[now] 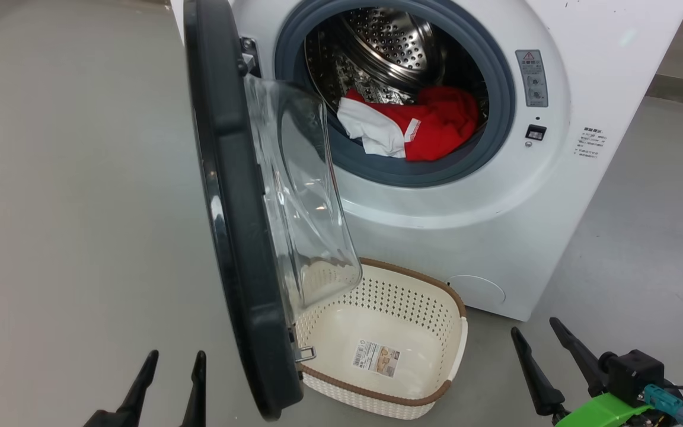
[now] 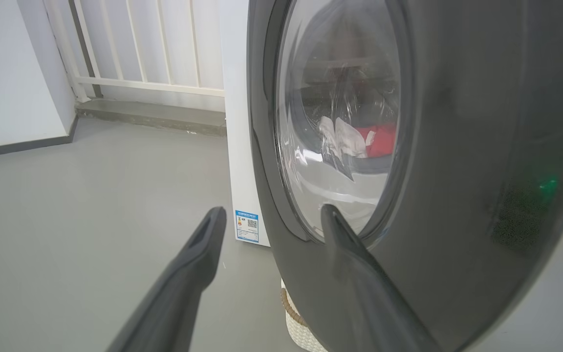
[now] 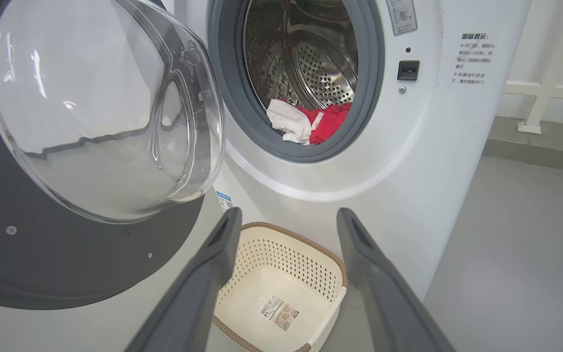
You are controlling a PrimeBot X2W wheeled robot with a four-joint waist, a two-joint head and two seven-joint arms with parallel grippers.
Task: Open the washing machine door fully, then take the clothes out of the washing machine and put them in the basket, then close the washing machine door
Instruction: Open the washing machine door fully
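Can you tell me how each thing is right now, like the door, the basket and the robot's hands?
washing machine door: open, sticking out.
clothes: lying inside the washing machine.
basket: empty, on the floor.
left gripper: open, holding nothing.
right gripper: open, holding nothing.

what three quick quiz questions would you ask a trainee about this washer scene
1. True or false: the basket already holds a garment.
2. Where are the clothes? A: in the drum. B: on the floor. C: in the basket.
3. Fill in: the left gripper and right gripper are both ____.

Key: 1 false. 2 A. 3 open.
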